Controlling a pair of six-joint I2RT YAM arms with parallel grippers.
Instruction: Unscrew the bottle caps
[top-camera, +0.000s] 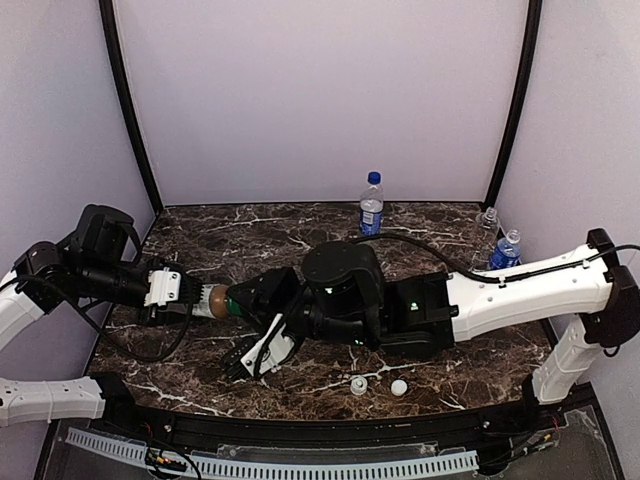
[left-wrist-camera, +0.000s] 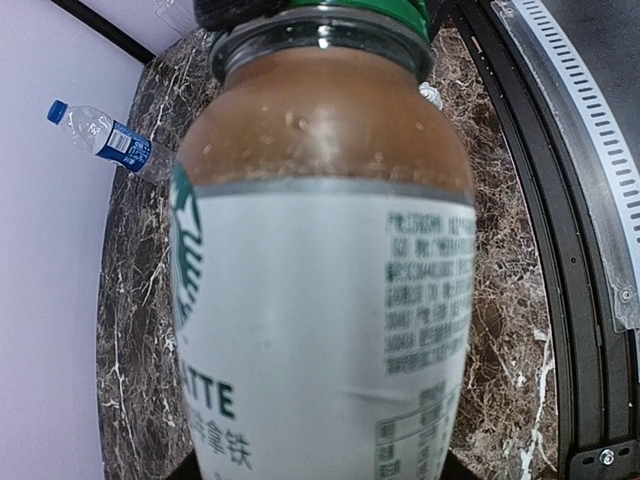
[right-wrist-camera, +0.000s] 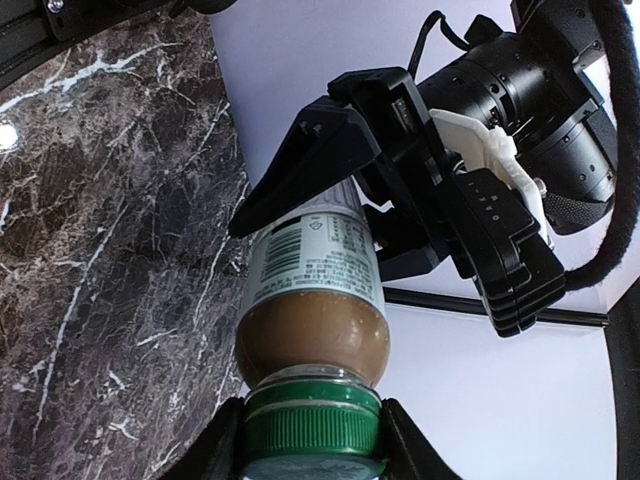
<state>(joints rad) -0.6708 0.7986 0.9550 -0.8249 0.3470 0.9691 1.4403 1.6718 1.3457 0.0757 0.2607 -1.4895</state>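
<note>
The right fingers (right-wrist-camera: 215, 450) pinch narrow on the one green cap (right-wrist-camera: 312, 425). The left fingers (right-wrist-camera: 300, 160) clasp the body of its white-labelled bottle (right-wrist-camera: 312, 290), held level in the air between them above the tabletop (top-camera: 200, 235). Just nearside of the right fingers, by the front edge, lie two white caps (top-camera: 399, 387). Well beyond the fingers, across open marble, three more stand along the far edge: a blue-capped bottle (top-camera: 371, 204) at the middle, and a plain bottle (top-camera: 489, 217) and a blue-labelled bottle (top-camera: 506, 250) in the right corner.
</note>
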